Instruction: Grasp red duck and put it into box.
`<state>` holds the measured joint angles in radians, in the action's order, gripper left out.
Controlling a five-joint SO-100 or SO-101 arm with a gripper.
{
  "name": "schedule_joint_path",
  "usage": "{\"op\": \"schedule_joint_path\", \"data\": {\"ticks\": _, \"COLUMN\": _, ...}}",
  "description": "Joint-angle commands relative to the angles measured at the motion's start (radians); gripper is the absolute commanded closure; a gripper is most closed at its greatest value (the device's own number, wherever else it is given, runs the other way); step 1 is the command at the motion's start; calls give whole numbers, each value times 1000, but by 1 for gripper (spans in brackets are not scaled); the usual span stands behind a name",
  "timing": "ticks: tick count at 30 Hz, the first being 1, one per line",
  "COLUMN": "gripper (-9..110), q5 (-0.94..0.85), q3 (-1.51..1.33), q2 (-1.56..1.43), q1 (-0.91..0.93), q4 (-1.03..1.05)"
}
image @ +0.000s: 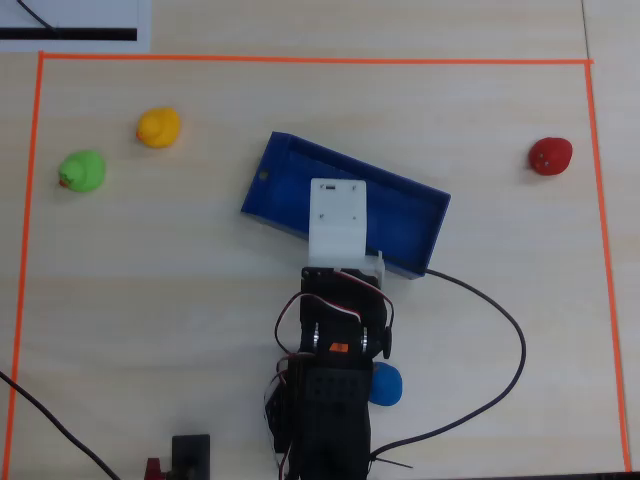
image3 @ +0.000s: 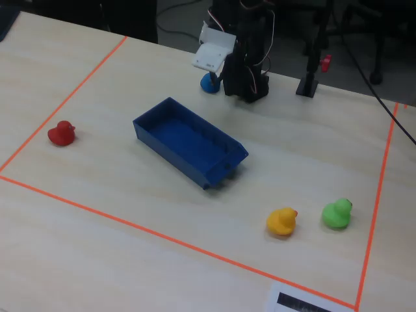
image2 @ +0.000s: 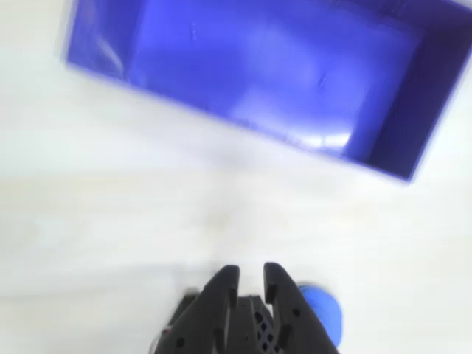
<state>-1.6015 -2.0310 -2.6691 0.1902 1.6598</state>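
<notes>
The claw (image2: 251, 274) is empty, its jaws nearly closed. Swing it past the box (image: 270, 160) to the red duck (image: 550, 156), then open wide before descending.

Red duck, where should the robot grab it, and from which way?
Probably from straight above, closing on the round body of the red duck, not the small head. It sits upright and alone near the orange tape, with bare table all round, so nothing blocks the fingers. The gripper looks nearly shut and empty, so it must open first. The box is empty.
</notes>
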Motion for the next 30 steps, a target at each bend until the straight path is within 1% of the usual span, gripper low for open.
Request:
{"op": "schedule_joint_path", "data": {"ticks": 1, "gripper": 101, "q5": 12, "q3": 288, "q2": 160, "q1": 74, "q4": -80}}
{"op": "schedule_joint_path", "data": {"ticks": 4, "gripper": 101, "q5": 25, "q3": 359, "q2": 270, "q1": 140, "q4": -259}}
{"op": "schedule_joint_path", "data": {"ticks": 8, "gripper": 101, "q5": 127, "q3": 402, "q2": 422, "q1": 216, "q4": -615}}
{"op": "schedule_joint_path", "data": {"ticks": 10, "gripper": 101, "q5": 164, "q3": 436, "q2": 499, "q1": 250, "q4": -756}}
{"op": "schedule_joint_path", "data": {"ticks": 15, "gripper": 100, "q5": 265, "q3": 502, "q2": 661, "q1": 336, "q4": -1031}}
{"op": "schedule_joint_path", "data": {"ticks": 20, "gripper": 96, "q5": 374, "q3": 453, "q2": 747, "q1": 399, "q4": -1304}}
{"op": "schedule_joint_path", "data": {"ticks": 22, "gripper": 92, "q5": 388, "q3": 396, "q2": 769, "q1": 422, "q4": -1433}}
{"op": "schedule_joint_path", "data": {"ticks": 26, "gripper": 89, "q5": 379, "q3": 267, "q2": 819, "q1": 472, "q4": -1649}}
{"op": "schedule_joint_path", "data": {"ticks": 30, "gripper": 86, "q5": 322, "q3": 221, "q2": 900, "q1": 525, "q4": -1730}}
